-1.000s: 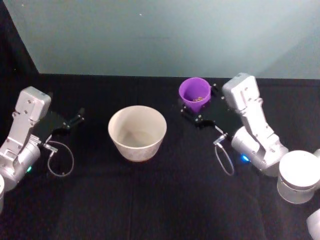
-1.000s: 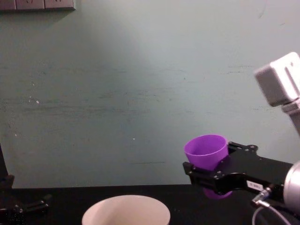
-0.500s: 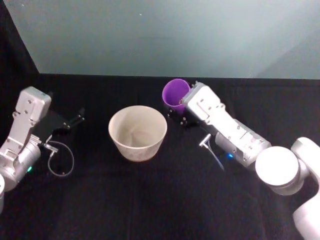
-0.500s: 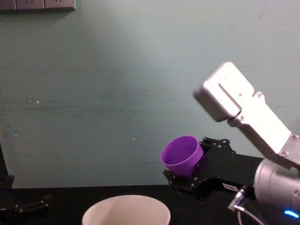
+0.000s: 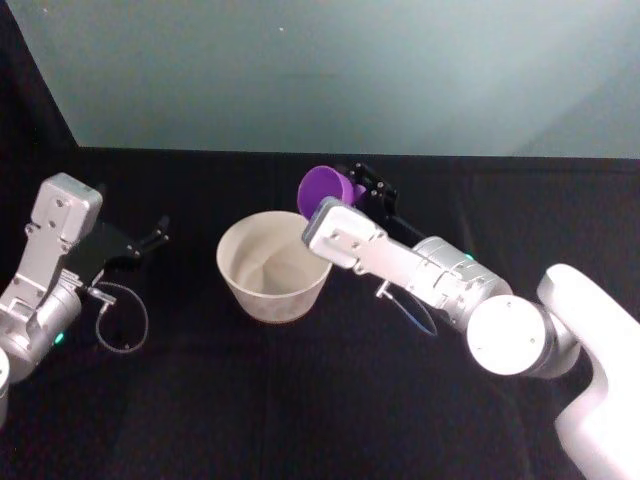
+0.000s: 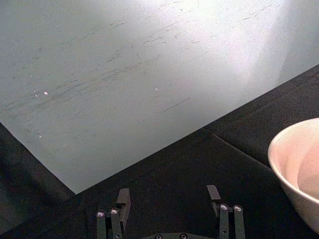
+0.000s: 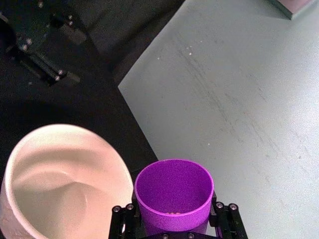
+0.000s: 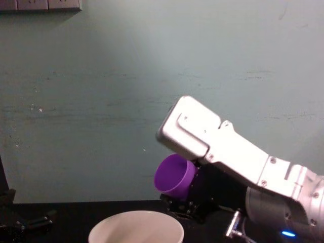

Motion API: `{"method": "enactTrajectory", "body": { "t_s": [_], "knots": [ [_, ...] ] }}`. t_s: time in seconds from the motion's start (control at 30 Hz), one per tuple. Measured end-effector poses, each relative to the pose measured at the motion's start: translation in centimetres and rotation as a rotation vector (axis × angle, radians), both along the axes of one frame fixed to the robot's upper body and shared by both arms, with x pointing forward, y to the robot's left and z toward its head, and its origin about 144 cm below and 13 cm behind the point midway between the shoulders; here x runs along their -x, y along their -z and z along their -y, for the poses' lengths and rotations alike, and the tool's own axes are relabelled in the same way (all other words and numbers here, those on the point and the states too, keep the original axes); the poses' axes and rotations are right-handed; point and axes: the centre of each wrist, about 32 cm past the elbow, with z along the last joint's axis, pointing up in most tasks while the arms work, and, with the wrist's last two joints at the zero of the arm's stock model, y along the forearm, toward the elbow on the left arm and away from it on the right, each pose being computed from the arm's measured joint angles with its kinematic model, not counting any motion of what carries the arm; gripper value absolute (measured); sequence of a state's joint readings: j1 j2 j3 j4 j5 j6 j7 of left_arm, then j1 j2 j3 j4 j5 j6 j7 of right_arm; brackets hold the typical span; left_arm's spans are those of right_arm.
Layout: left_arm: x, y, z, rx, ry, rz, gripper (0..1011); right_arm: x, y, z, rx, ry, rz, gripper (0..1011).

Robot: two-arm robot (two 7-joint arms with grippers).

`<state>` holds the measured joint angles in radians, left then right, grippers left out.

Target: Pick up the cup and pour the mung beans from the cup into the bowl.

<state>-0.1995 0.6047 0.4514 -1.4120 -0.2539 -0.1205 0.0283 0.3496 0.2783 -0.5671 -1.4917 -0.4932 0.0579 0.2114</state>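
Nearest, mid-way across the black table (image 5: 300,400), the off-white bowl (image 5: 262,295), upright and open. Off to its left and low by the table, parked, the left gripper (image 6: 168,193), jaws spread wide with nothing between them. Just past the bowl's far right rim and higher than it, the purple cup (image 5: 322,187), tipped mouth-first toward the bowl, clamped around its body by the right gripper (image 7: 173,208), pale green wall (image 8: 101,101) behind.

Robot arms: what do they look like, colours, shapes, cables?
The left arm and right arm are silver-white: boxy wrist housings, rounded joints. Left claw and right claw are black, slim-fingered. A thin grey cable loops by the left wrist.
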Motion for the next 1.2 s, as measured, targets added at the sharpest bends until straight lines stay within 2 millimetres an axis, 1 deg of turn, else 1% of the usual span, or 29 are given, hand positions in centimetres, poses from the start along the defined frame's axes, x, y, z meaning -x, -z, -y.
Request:
{"method": "enactTrajectory", "body": {
  "t_s": [0.4,0.83,1.2],
  "knots": [
    [0.0,0.0,0.0,0.0,0.0,0.0,1000,0.1,0.1,-1.7,0.179,-0.012,0.087,735],
    [0.0,0.0,0.0,0.0,0.0,0.0,1000,0.4,0.2,-2.7,0.301,-0.008,0.162,735],
    [0.0,0.0,0.0,0.0,0.0,0.0,1000,0.9,0.0,-3.1,0.39,-0.011,0.232,735]
  ]
}}
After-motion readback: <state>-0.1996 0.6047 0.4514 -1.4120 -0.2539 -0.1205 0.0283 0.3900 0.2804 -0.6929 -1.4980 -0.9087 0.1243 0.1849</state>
